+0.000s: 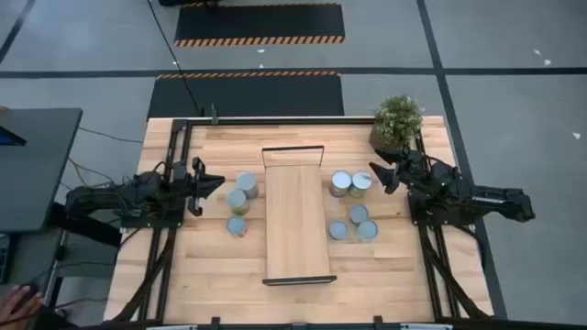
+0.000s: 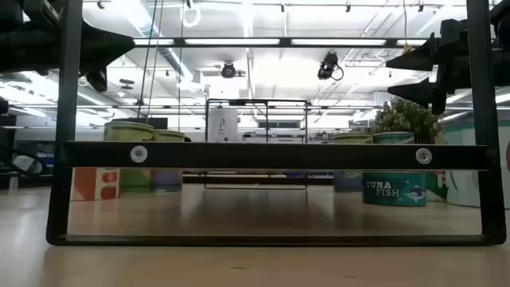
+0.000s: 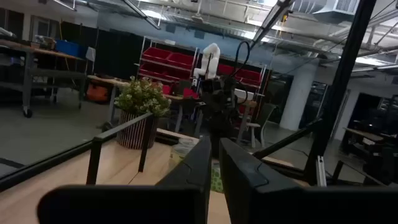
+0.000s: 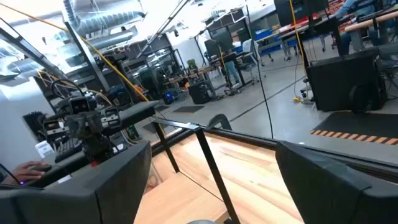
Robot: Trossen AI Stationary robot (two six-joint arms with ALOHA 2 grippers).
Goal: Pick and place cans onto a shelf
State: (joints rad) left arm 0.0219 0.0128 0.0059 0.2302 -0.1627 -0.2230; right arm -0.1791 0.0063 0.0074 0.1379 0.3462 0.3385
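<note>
my right gripper (image 1: 374, 173) hangs with its fingers apart and empty, just right of the shelf (image 1: 295, 220), over the nearest of the cans (image 1: 360, 183). my left gripper (image 1: 218, 181) waits on the shelf's left side with its fingers together, holding nothing. three cans stand on the left side of the shelf and five on the right, none on it yet. they are short round tins with flat silvery lids and smooth printed sides, rigid and probably light, a bit slippery; i judge the best hold is across the side wall, fingers straddling the lid. the shelf is a long pale wood board with thin black metal end frames.
</note>
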